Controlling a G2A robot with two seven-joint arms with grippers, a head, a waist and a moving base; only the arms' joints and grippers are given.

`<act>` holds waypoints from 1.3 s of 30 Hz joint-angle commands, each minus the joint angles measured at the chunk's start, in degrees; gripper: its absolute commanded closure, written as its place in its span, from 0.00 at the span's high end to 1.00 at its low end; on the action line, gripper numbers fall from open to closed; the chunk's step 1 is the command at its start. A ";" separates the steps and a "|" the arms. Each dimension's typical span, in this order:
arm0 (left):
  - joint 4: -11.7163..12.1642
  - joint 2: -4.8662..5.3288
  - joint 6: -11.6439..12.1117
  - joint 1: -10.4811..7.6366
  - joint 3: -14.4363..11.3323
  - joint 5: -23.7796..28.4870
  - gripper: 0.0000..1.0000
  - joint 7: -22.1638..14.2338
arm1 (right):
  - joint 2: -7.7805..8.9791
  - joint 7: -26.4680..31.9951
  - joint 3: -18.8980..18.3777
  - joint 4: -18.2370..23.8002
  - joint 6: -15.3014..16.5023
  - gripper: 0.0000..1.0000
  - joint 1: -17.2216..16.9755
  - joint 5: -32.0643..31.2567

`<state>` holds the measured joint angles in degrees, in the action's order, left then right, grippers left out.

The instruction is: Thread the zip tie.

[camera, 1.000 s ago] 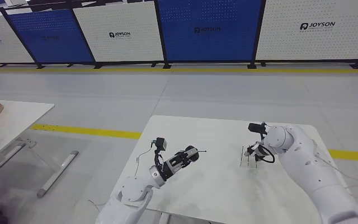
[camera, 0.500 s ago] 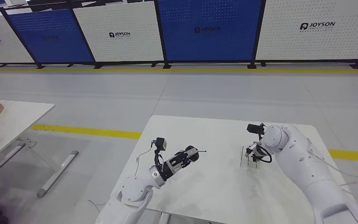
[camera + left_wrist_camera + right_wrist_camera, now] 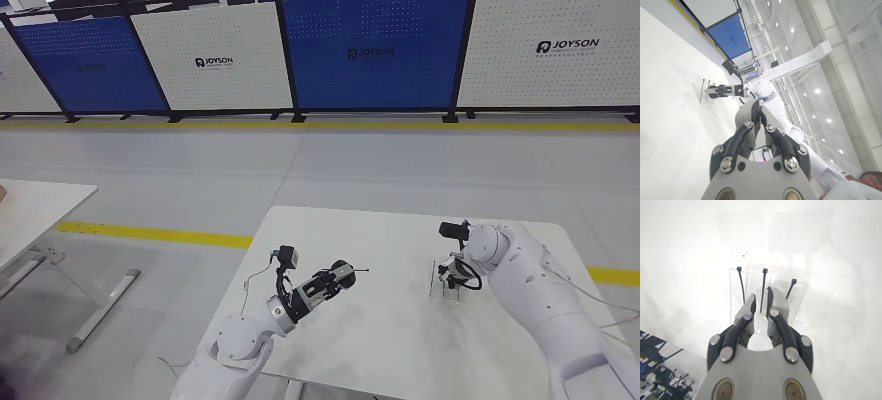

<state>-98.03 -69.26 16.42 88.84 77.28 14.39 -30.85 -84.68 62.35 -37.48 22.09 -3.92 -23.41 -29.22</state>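
Fingers of the left gripper are pressed together over the left of the table, well apart from the work; a thin black zip tie sits between them. Further right, a clear holder carries the middle zip tie between two neighbour ties. Our right gripper hangs spread around that middle strand, not pinching it. We judge the pick-up is in hand: next, clench squarely without nudging either neighbour.
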 commanded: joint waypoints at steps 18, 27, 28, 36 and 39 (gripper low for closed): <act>0.00 0.00 0.00 0.00 0.00 0.00 0.00 0.00 | -2.99 -1.10 0.43 -6.57 2.29 0.00 2.14 -0.54; 0.00 0.00 0.00 0.00 0.00 0.00 0.00 0.00 | -3.32 -1.63 -0.16 -7.72 4.00 0.00 2.66 -0.50; 0.00 0.00 0.00 0.00 0.00 0.00 0.00 0.00 | -3.29 -1.73 -0.29 -7.72 4.28 0.00 2.78 -0.46; 0.00 0.00 0.00 0.00 0.00 0.00 0.00 0.00 | -2.81 -1.62 -0.83 -6.75 5.64 0.00 2.79 -1.16; 0.00 0.00 0.00 0.00 0.00 0.00 0.00 0.00 | -2.52 -1.72 -1.11 -6.30 5.58 0.00 2.60 -1.42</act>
<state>-98.03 -69.26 16.42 88.84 77.28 14.39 -30.85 -87.31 60.70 -38.50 15.68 1.78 -20.76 -30.53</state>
